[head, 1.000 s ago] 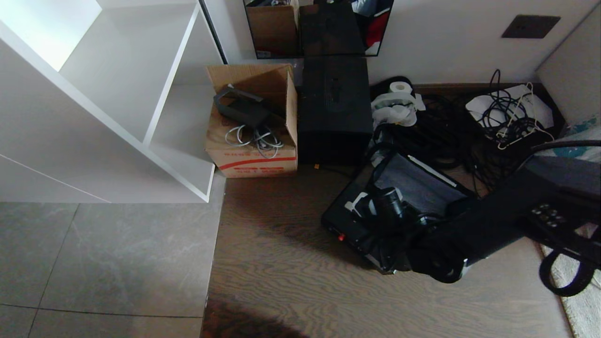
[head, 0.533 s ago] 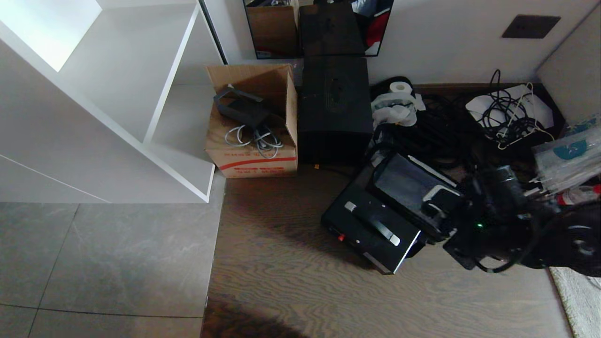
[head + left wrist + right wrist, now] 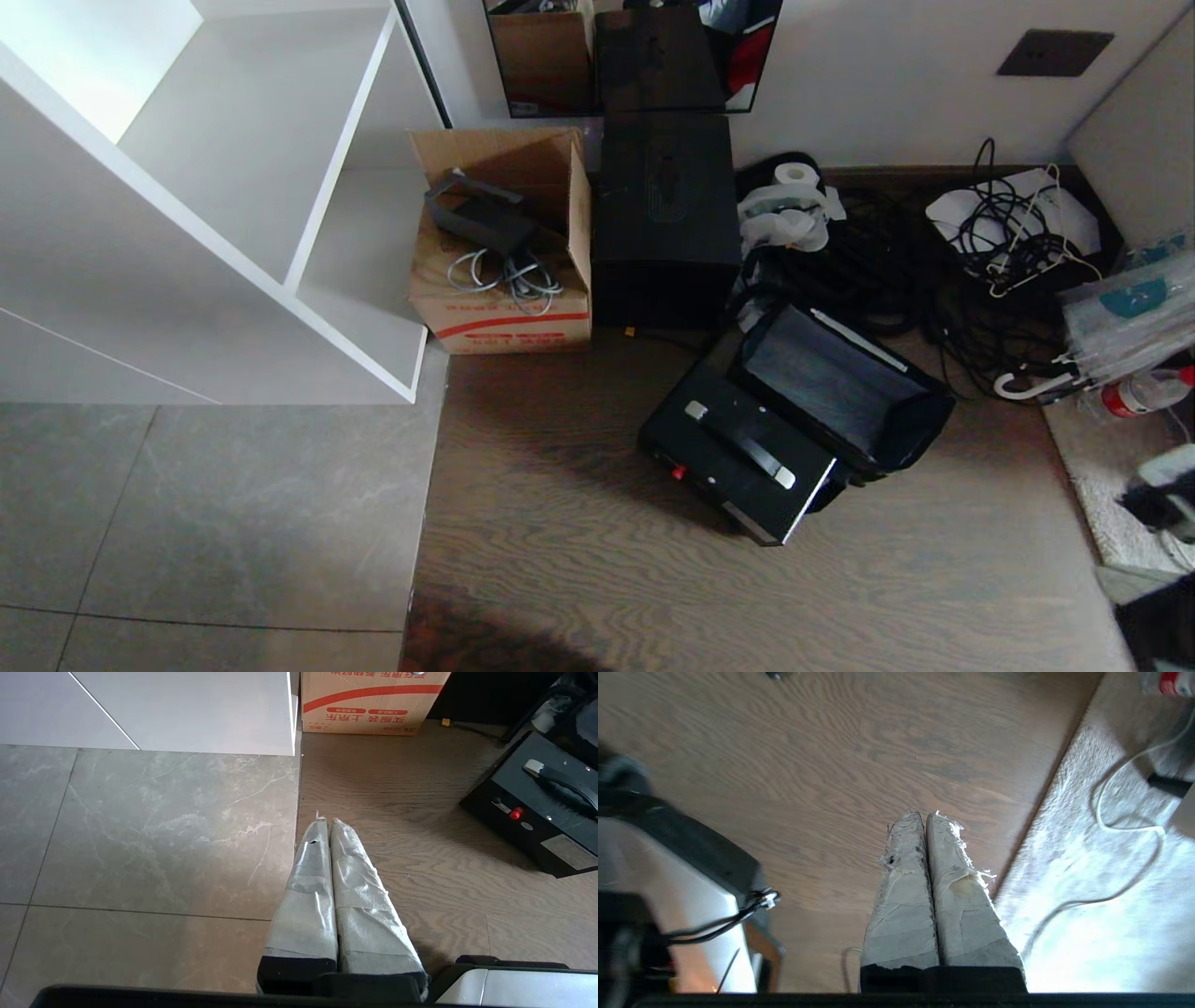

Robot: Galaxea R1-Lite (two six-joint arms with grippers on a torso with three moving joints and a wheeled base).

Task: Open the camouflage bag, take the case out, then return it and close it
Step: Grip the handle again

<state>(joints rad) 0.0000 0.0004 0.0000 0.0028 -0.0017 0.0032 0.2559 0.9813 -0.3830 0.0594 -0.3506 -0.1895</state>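
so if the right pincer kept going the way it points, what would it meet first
Most likely bare wooden floor: the shut right pincer points down at it, close beside the pale rug, though depth is hard to judge.

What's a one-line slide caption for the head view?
Black case lies on the wood floor against the bag, beside a cardboard box and tall black box.
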